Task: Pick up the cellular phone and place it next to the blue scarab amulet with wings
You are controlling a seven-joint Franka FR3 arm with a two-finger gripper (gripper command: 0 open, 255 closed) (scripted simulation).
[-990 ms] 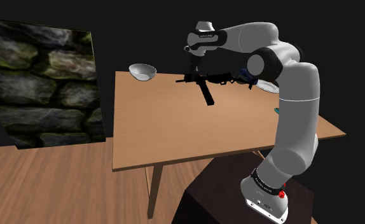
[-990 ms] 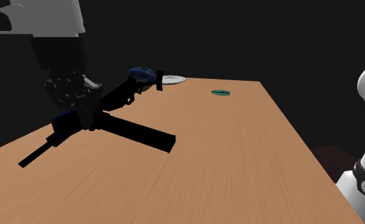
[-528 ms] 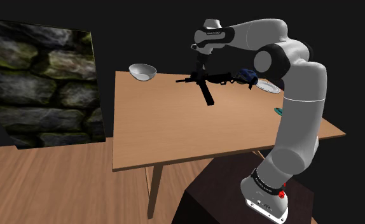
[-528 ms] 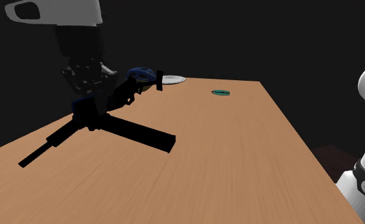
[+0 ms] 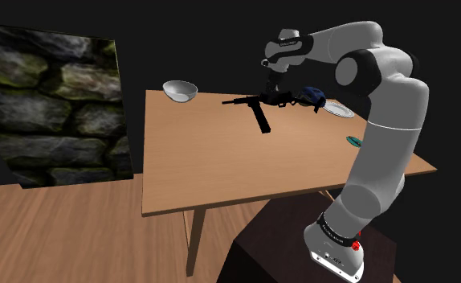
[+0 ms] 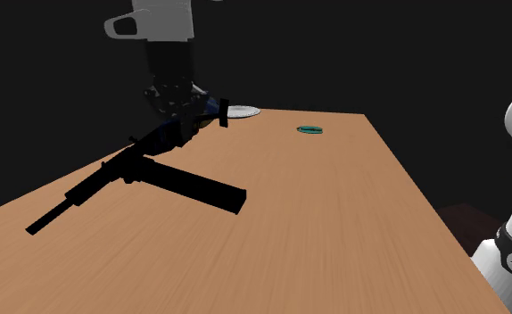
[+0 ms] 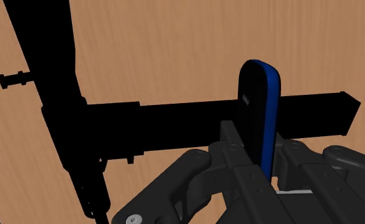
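While hanging over the worktop (image 7: 175,44), the fingers (image 7: 231,143) are pinching a blue-edged phone (image 7: 259,108).
Just beneath them a black gun (image 7: 162,130) is lying flat.

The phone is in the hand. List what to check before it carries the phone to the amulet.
1. Grip: ok. The hand is shut on the phone, fingers clasping it.
2. Phone off the table: ok, held above it.
3. Clearance over the black submachine gun beneath: cannot tell.
4. Target found: ok. The teal amulet lies flat on the table.
5. Room beside the amulet: ok, bare wood around it.
6. Route: cannot tell whether the hand clears the dark blue object and white plate nearby.
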